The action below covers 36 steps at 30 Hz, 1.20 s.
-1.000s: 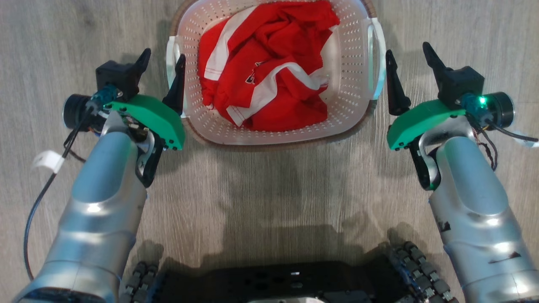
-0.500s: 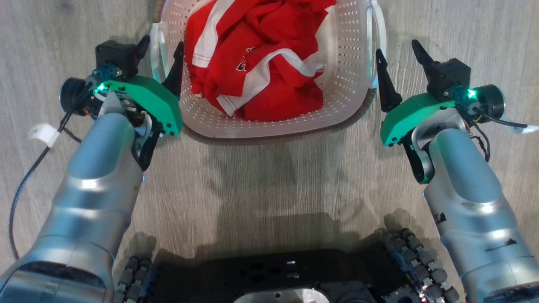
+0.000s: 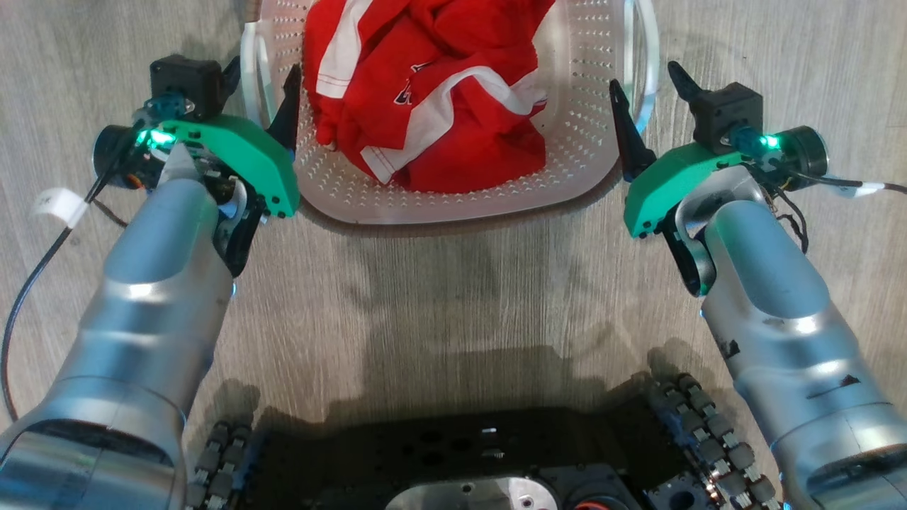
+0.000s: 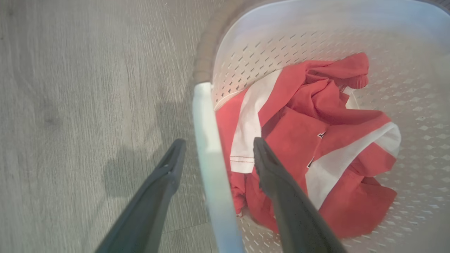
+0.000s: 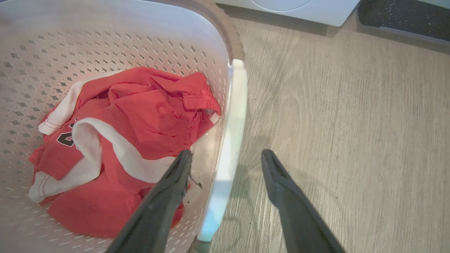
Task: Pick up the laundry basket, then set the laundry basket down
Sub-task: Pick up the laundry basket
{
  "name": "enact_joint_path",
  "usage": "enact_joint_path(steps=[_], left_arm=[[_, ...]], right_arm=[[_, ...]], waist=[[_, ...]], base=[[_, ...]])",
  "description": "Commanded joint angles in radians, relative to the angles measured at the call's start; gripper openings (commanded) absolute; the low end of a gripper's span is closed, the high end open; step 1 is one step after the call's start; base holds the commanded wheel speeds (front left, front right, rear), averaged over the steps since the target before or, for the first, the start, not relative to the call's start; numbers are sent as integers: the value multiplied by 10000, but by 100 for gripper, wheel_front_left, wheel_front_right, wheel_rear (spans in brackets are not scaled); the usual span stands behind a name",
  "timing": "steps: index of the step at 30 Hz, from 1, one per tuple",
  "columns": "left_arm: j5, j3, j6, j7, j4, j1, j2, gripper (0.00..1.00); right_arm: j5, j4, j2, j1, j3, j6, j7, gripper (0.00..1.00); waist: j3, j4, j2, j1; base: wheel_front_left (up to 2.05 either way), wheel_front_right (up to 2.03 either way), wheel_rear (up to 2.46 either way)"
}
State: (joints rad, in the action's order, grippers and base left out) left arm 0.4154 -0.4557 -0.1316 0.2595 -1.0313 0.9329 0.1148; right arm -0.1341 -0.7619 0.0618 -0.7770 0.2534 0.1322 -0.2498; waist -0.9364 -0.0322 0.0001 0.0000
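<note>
While the laundry basket (image 3: 453,202) sits on the grey wood-look floor (image 3: 453,297) right ahead of the robot's dark base (image 3: 453,453), both arms are parked at its two sides, so here's how the grip looks. The left gripper (image 3: 262,67) has its fingers (image 4: 158,196) spread wide and straddling the white left handle (image 4: 207,140): one finger is outside over the floor, the other is inside the basket just above the crumpled red and white shirt (image 3: 439,92). In the left wrist view there's a gap on both sides of the handle, so nothing is pinched. Same deal at the right gripper (image 3: 644,74): fingers wide apart, the white right handle (image 5: 232,123) running between them, inner finger dipping inside the perforated wall near the shirt, outer one over bare floor. Neither finger looks pressed against that handle either. The brown rim band (image 5: 228,31) curves away just past the handle's far end.
</note>
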Motion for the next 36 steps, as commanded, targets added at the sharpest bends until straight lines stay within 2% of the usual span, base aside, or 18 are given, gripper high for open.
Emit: enact_joint_path(steps=[1, 3, 4, 5, 20, 26, 36], left_arm=[[45, 98, 10, 22, 12, -75, 336, 100], [91, 65, 10, 22, -61, -44, 310, 100], [151, 73, 10, 22, -141, -32, 283, 30], [220, 37, 10, 22, -268, -20, 237, 0], [831, -378, 10, 22, -653, 250, 116, 0], [1320, -775, 10, 18, -1139, 307, -29, 0], [2743, -1596, 10, -981, -1405, 257, -33, 0]], right_arm=[[-102, 80, -116, 304, 195, -15, -120, 100], [-125, -43, -116, 218, 234, -15, -120, 100], [-153, -133, -116, 186, 255, -15, -120, 56], [-210, -263, -116, 156, 297, -15, -120, 0], [-801, -1218, -116, -214, 813, -15, -120, 0], [-1065, -1805, -116, -308, 1055, -15, -120, 0], [-2032, -3038, -116, -650, 1964, -15, 291, 0]], waist=[[-14, 21, -1, 0], [-29, 46, -1, 0], [-33, 61, -1, 0], [-32, 73, -1, 0], [170, 140, -1, 0], [651, 187, -1, 0], [1923, 176, -1, 0]], base=[[0, 0, 0], [0, 0, 0], [0, 0, 0], [0, 0, 0], [0, 0, 0], [0, 0, 0], [0, 0, 0]])
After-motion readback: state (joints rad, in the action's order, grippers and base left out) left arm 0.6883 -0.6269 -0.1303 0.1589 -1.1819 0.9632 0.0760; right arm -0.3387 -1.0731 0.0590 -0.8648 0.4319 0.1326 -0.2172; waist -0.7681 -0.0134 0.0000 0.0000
